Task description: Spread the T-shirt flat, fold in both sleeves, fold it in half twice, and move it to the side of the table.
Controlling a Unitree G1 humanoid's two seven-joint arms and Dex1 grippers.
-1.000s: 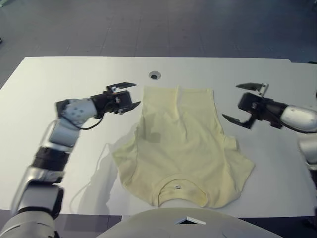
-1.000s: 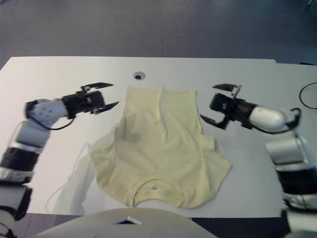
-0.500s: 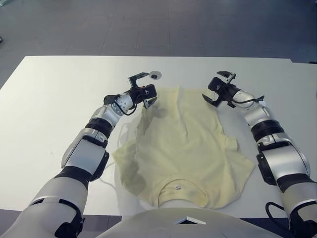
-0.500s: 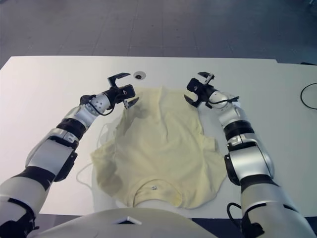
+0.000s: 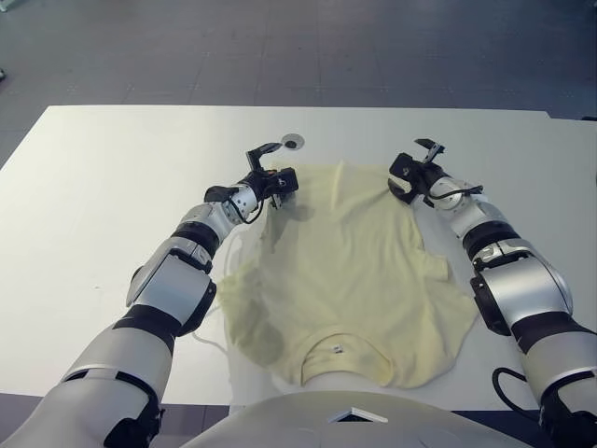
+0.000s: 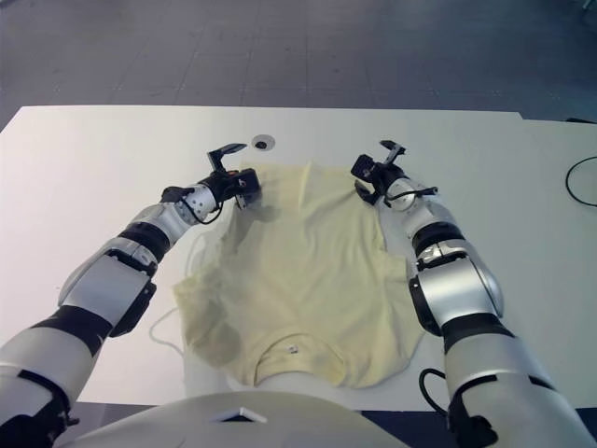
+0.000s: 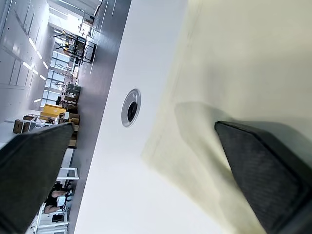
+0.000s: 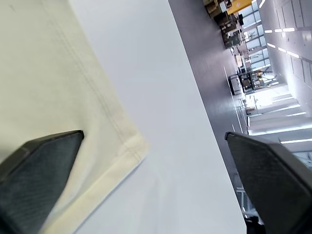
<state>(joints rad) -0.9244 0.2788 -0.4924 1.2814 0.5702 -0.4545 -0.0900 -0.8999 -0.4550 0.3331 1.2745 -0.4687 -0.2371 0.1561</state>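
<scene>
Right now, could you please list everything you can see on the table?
T-shirt: one, pale yellow, lying rumpled mid-table, collar nearest the robot.
table: one, white, under everything.
cable port: one, grey and round, set in the table just beyond the T-shirt's hem.
cable: one, black, looped on the table at far right.
left claw: one, black, open, at the hem's left corner.
right claw: one, black, open, at the hem's right corner.

Both arms reach straight out toward the far side, elbows low. The left gripper [image 5: 272,169] has its fingers spread apart. The right gripper [image 5: 416,169] likewise.
</scene>
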